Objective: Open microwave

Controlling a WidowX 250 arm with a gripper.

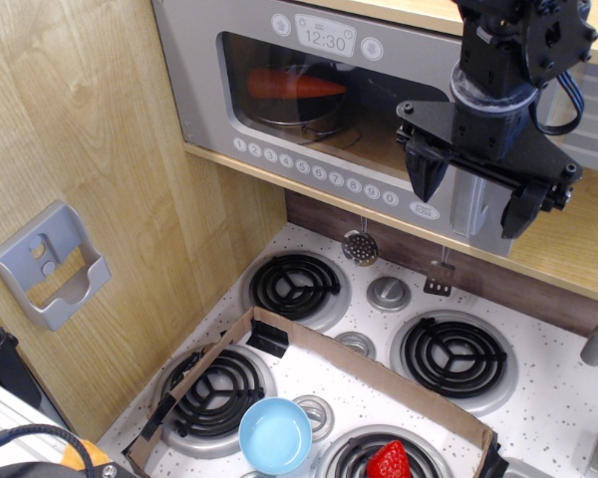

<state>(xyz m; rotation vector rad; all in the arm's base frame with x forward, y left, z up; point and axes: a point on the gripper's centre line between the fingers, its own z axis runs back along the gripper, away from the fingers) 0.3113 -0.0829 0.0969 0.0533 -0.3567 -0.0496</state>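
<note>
1. Black metal robot gripper point(473, 191) hangs with its two fingers spread wide apart, pointing downward, gripping nothing.
2. Directly behind it stands the large grey toy microwave point(279, 90), set on a light wooden shelf point(568, 234); the gripper sits in front of the microwave's right end.
3. Between the two spread fingers shows the microwave's tall silver bar handle point(466, 204); whether a finger touches it cannot be told.
4. The microwave door looks shut, flush with the grey front.
5. Left of the gripper, the microwave's wide rounded window point(299, 95) shows an orange carrot-like object point(297, 84) lying on a metal pot point(294, 112).
6. Above the window sits the 12:30 clock display point(325, 40); below it runs a row of round numbered buttons point(314, 169).
7. Beneath the microwave lies a white speckled stove top point(538, 418) with black coil burners point(296, 283).
8. On the stove, well below the microwave, rest a brown cardboard frame point(379, 370), a light blue bowl point(275, 435) and a red strawberry point(387, 461).
</note>
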